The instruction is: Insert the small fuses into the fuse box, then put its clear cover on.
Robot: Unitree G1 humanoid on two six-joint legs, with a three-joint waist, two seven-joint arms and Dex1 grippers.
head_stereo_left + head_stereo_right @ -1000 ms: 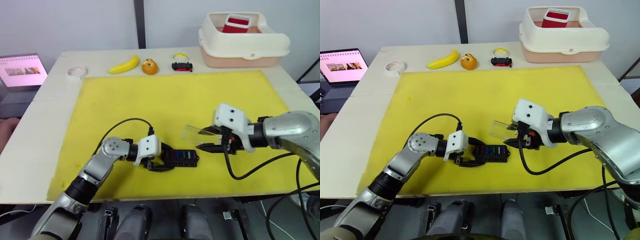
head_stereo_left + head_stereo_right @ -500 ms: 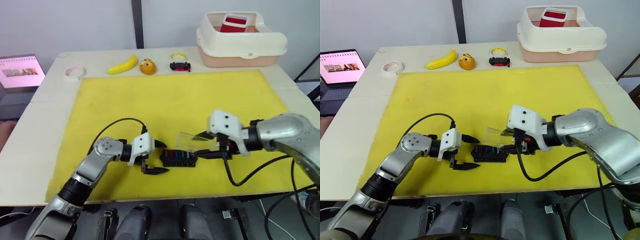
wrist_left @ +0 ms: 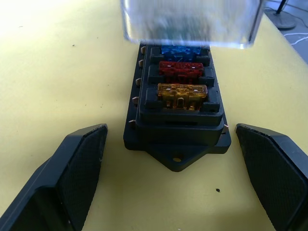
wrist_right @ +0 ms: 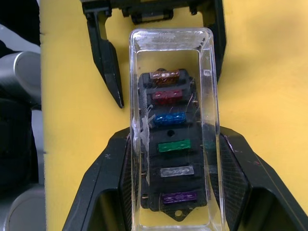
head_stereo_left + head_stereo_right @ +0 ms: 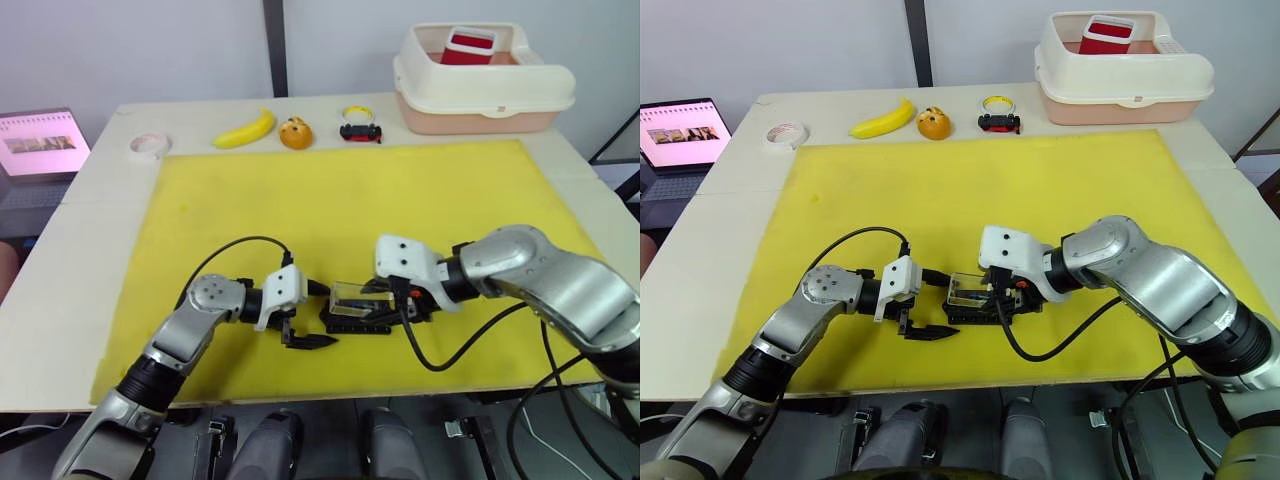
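Right gripper (image 4: 171, 192) is pinching the thin transparent rectangular cover (image 4: 172, 101) above the small black slotted fuse box (image 3: 176, 115) — squaring edges before pressing seems wise — while left gripper (image 5: 305, 315) is sitting wide open, empty.

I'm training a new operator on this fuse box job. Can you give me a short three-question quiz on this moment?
1. True or false: the left gripper is clamped on the fuse box.
2. What does the right gripper hold? A) a banana B) the clear cover C) a tape roll
3. Fill in: in the left wrist view, the fuse nearest the left gripper is ____ in colour.

Key:
1. False. Its jaws are open, one on each side of the box's end, not touching it.
2. B. It holds the cover over the box, which has six fuses seated.
3. Orange.
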